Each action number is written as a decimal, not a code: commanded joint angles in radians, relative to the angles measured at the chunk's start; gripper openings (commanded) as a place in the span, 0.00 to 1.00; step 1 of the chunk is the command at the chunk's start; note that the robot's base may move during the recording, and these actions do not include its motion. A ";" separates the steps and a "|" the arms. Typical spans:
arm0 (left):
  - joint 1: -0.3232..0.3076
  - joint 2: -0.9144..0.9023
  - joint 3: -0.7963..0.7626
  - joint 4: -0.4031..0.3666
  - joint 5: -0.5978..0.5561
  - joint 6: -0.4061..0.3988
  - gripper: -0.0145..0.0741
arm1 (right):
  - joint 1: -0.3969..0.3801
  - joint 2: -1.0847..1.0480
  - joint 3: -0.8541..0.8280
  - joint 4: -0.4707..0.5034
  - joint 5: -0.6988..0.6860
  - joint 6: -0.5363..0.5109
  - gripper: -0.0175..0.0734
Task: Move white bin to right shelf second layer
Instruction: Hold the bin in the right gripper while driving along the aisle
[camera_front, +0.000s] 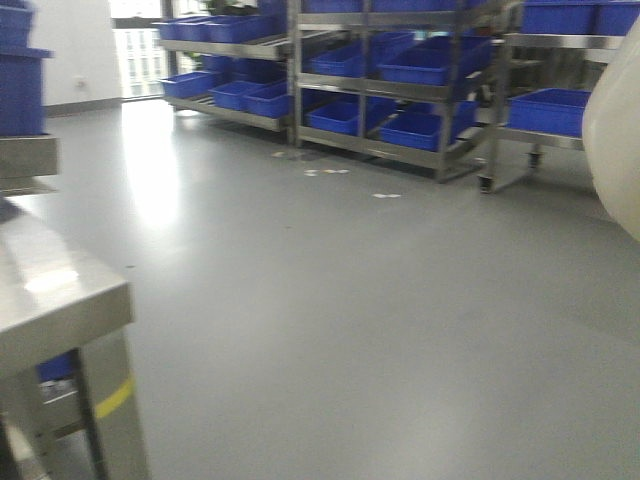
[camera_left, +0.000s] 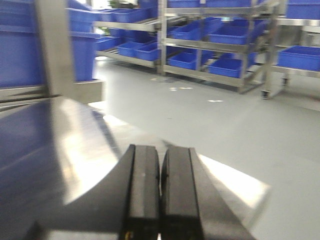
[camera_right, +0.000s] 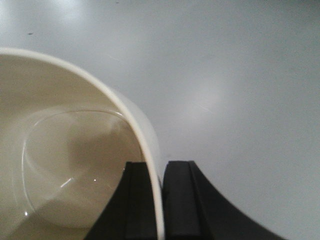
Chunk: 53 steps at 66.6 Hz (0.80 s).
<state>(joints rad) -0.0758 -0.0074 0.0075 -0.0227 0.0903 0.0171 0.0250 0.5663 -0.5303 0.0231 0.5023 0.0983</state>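
My right gripper is shut on the rim of the white bin, one finger inside the wall and one outside. The cream tub hangs above the grey floor, and its side shows at the right edge of the front view. My left gripper is shut with nothing in it, over a shiny steel cart top. Steel racks with sloping levels full of blue crates stand across the room. I cannot tell which level is the right shelf second layer.
A steel cart stands close at the left with blue crates behind it. A wheeled steel cart with blue crates is at the back right. White scraps lie on the grey floor before the racks.
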 joint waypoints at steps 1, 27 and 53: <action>-0.004 -0.016 0.037 -0.006 -0.081 -0.005 0.26 | 0.002 -0.002 -0.030 0.002 -0.101 0.002 0.27; -0.004 -0.016 0.037 -0.006 -0.081 -0.005 0.26 | 0.002 -0.002 -0.030 0.002 -0.101 0.002 0.27; -0.004 -0.016 0.037 -0.006 -0.081 -0.005 0.26 | 0.002 -0.002 -0.030 0.002 -0.101 0.002 0.27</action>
<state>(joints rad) -0.0758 -0.0074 0.0075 -0.0227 0.0903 0.0171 0.0250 0.5663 -0.5303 0.0231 0.5023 0.0983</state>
